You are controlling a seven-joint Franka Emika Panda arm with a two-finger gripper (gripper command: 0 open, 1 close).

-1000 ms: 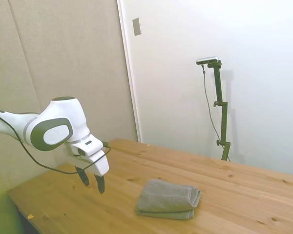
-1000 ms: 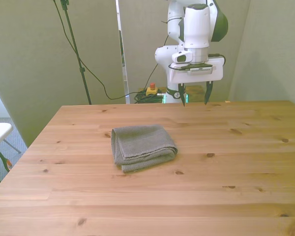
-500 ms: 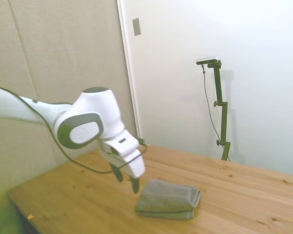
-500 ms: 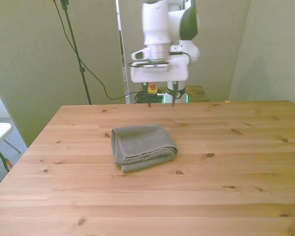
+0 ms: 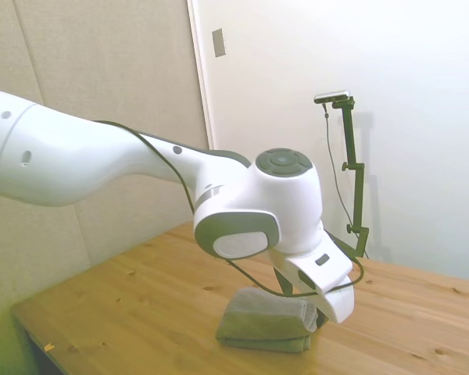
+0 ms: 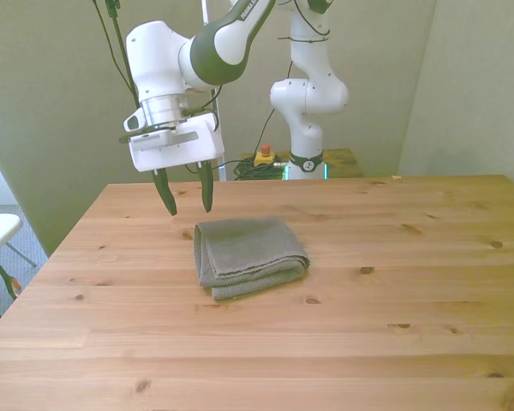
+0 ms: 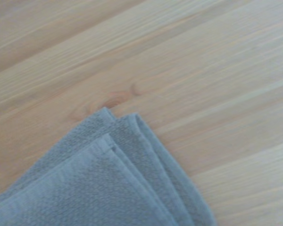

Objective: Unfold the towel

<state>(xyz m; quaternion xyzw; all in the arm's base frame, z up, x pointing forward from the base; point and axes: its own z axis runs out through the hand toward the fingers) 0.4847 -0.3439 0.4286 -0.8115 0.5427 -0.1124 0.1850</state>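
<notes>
So the soft grey-olive terry towel (image 6: 249, 255) is sitting folded up in thick layers on the light wooden plank table (image 6: 394, 300), a bit toward the front view's left of the middle and closer to the far edge than the near one. Its rounded fold faces the front view's left, with the loose stacked edges running along the near side. My wrist view catches one corner of it (image 7: 104, 179), layers stepped one over another, bare wood all around. My white two-finger claw (image 6: 186, 190) hangs above the table just past the towel's far left corner, not touching it, dark fingers (image 6: 207, 190) pointing down and spread fairly wide with nothing between them. In the side view my own hand partly blocks the fingers.
</notes>
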